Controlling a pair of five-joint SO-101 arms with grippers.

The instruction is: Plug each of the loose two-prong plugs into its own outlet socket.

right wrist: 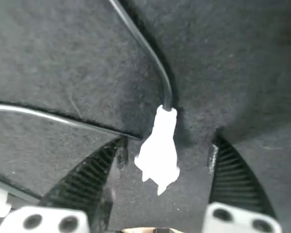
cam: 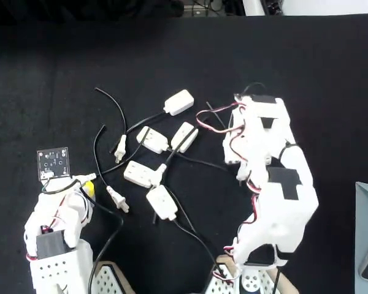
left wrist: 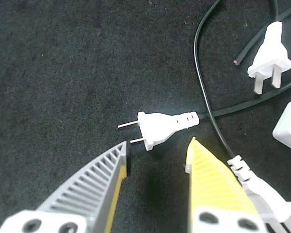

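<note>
left pincer [left wrist: 159, 141] is hanging part open over the worktop [left wrist: 63, 58]. a loose two-prong plug [left wrist: 161, 128] is lying flat just past its fingertips, at about 2 o'clock from it in the high view, with the long axis running across the gap and the prongs facing the grey finger [left wrist: 97, 189]. right pincer [right wrist: 168, 141] is gaping wide, straddling a second plug [right wrist: 157, 160]. judging the left arm nearer the first plug, though it is likely needing a wrist turn to be squeezing flanks rather than ends.

No legible text, no readable labels or numbers
</note>
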